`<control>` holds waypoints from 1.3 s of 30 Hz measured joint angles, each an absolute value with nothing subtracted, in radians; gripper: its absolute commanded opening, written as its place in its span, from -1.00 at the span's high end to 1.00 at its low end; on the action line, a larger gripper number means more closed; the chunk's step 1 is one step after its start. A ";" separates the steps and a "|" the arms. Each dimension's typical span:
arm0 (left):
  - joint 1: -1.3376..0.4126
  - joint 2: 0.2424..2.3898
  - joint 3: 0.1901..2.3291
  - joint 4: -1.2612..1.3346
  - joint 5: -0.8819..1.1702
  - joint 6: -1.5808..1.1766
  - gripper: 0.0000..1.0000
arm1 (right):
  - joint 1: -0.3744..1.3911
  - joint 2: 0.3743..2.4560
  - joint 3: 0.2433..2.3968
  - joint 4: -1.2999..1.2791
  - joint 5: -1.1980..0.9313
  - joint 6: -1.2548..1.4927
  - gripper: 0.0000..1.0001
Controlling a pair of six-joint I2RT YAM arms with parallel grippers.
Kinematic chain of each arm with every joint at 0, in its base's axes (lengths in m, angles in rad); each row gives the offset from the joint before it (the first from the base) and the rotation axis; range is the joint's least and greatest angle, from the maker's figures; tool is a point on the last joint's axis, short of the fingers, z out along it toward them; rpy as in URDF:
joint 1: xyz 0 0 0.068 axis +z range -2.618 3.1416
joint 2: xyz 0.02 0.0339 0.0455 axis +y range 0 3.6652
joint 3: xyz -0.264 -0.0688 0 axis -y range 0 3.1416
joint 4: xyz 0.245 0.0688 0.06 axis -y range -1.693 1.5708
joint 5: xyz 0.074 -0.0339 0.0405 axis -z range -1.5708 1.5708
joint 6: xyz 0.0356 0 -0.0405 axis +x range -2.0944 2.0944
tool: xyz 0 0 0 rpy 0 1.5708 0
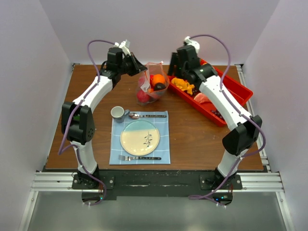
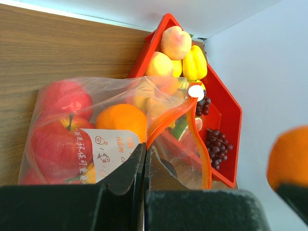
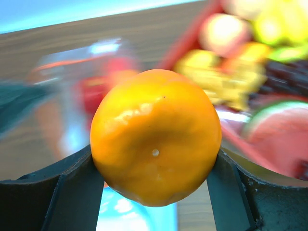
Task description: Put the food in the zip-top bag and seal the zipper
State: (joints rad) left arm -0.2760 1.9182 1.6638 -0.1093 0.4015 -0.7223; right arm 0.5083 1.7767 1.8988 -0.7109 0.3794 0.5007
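Wooden desk (image 1: 192, 139), pale walls all round, pretty plain setup. Progress-wise I'd call it partway. The zip-top bag (image 1: 153, 89) sits near the middle of the far edge, with red apples (image 2: 57, 125) and 1 bagged orange (image 2: 120, 120) inside.

The left gripper (image 2: 145, 154) has its jaws clenched on the bag's mouth edge, right by the zipper (image 2: 168, 119), propping it open. The right gripper (image 3: 155, 150) has its jaws grasping a loose orange (image 3: 154, 120), just beside the bag, near that end of the red tray (image 1: 238, 89) by the far right corner. I reckon that's the next piece in.

What's left: the peach (image 2: 175, 42), yellow pieces (image 2: 195, 62), grapes (image 2: 216, 144) and watermelon slice (image 1: 202, 97) are all in the tray. The zipper gapes wide, so sealing hasn't started.

The bag's mouth is lifted and opens toward the tray side, with the bottom slumped on the desk. The long axis looks to run roughly far edge to near edge, but with the crinkles I can't be sure.
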 measured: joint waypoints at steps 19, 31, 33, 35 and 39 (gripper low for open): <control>-0.276 1.903 1.664 -0.126 0.398 -0.722 1.00 | 0.630 2.208 2.209 -0.696 0.331 0.471 -0.93; -0.274 1.896 1.676 -0.152 0.379 -0.720 1.00 | 0.629 2.090 2.247 -0.701 0.337 0.465 -0.89; -0.274 1.896 1.679 -0.154 0.376 -0.718 1.00 | 0.630 2.034 2.215 -0.707 0.363 0.458 -0.76; -0.274 1.896 1.681 -0.157 0.371 -0.714 1.00 | 0.630 1.975 2.170 -0.714 0.385 0.451 -0.63; -0.274 1.896 1.689 -0.174 0.363 -0.711 1.00 | 0.630 1.866 2.057 -0.717 0.418 0.443 -0.54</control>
